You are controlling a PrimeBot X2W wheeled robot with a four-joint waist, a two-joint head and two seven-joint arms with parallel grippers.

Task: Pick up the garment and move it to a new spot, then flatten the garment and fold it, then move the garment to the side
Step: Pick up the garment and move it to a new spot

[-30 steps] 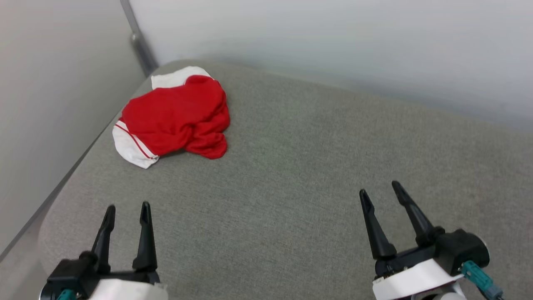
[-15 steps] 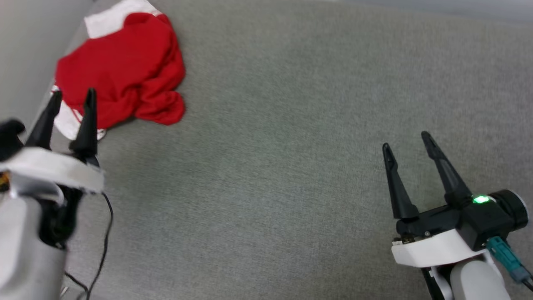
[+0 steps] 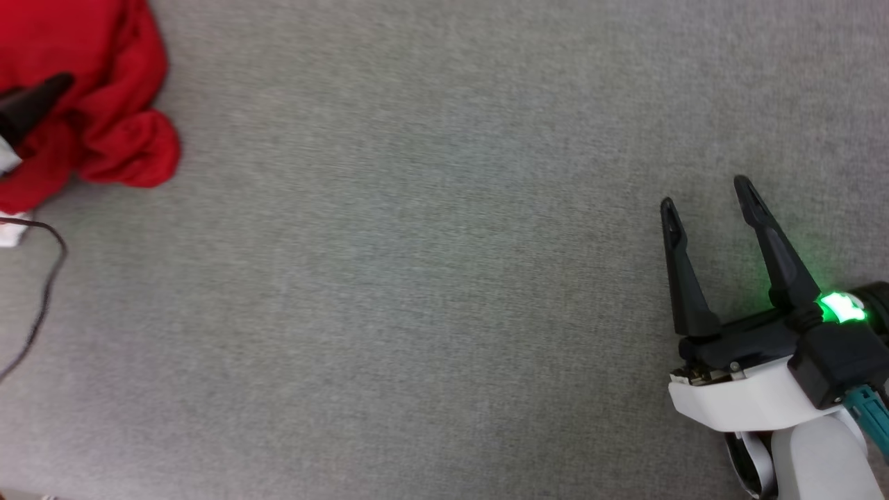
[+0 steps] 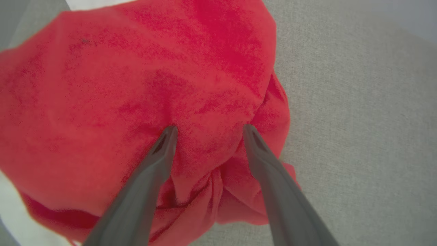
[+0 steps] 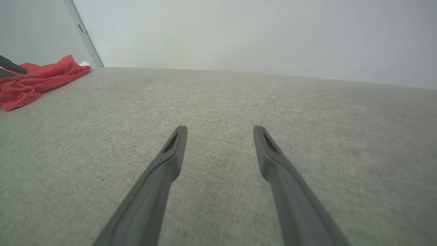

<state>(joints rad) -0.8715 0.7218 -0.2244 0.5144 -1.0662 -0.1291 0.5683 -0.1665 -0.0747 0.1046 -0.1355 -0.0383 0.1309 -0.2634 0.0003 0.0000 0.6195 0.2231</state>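
The garment (image 3: pixel 104 90) lies crumpled at the far left of the grey cushion, mostly red, with a bit of white sleeve (image 3: pixel 10 232) at that view's left edge. No print shows. In the left wrist view my left gripper (image 4: pixel 209 128) is open, its tips close above the red cloth (image 4: pixel 136 68) with nothing held between them. One dark fingertip (image 3: pixel 35 104) of it overlaps the garment in the head view. My right gripper (image 3: pixel 705 191) stands open over bare cushion at the lower right, far from the garment (image 5: pixel 37 78).
The grey fabric surface (image 3: pixel 417 278) stretches wide between the two grippers. A thin black cable (image 3: pixel 48 278) hangs at the left edge. Pale walls (image 5: pixel 239 34) meet in a corner behind the garment, with a metal strip (image 5: pixel 83 34) there.
The head camera has tilted down and the whole picture has shifted. My left gripper has reached forward from the lower left to over the garment. The right gripper stays open.
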